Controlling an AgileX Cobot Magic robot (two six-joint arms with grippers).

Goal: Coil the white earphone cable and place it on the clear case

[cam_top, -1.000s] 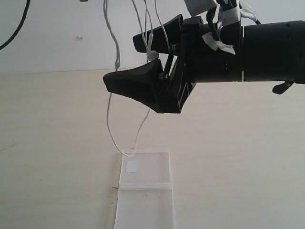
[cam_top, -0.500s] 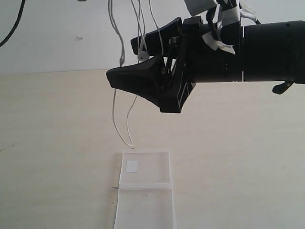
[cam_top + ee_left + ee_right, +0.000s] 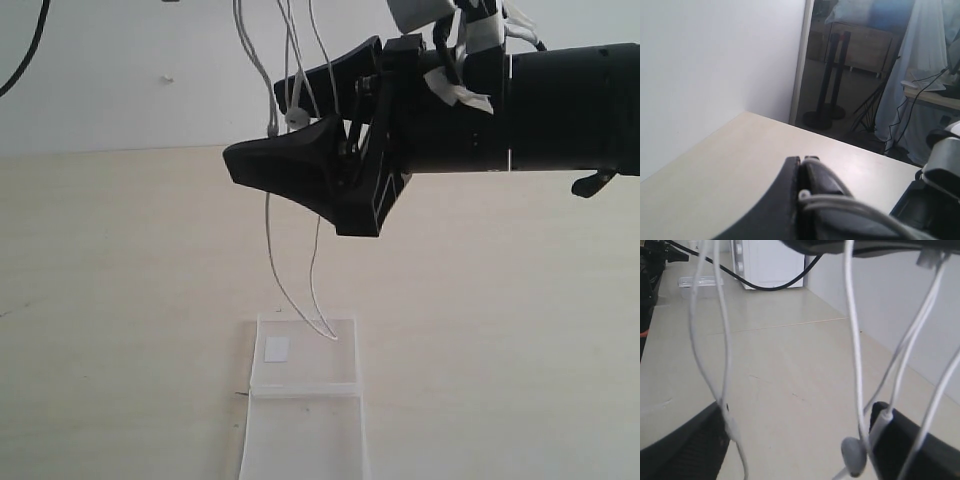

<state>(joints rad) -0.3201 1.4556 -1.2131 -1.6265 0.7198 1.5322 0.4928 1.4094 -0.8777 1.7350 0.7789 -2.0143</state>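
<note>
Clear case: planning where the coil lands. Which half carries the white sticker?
The far half, beyond the hinge ridge, beneath the dangling white earphone cable; the near half is bare.

The right arm [image 3: 560, 105] lies level; the right gripper [image 3: 252, 124] has its jaws apart. The left gripper [image 3: 801, 161] pinches the cable [image 3: 855, 340].

I cannot follow the white earphone cable [image 3: 268, 235] above the right gripper [image 3: 253, 122]: its strands leave the exterior view at the top edge, and a short run is hidden behind that gripper's lower finger. Below the right gripper, the cable's lowest loop overlaps the clear case [image 3: 320, 365]; I cannot tell contact from clearance. The case is cut off by the bottom edge. In the wrist views, the left gripper [image 3: 801, 162], the strand pinched in it and the earbud [image 3: 854, 456] beside the right gripper's finger are blurred.
</note>
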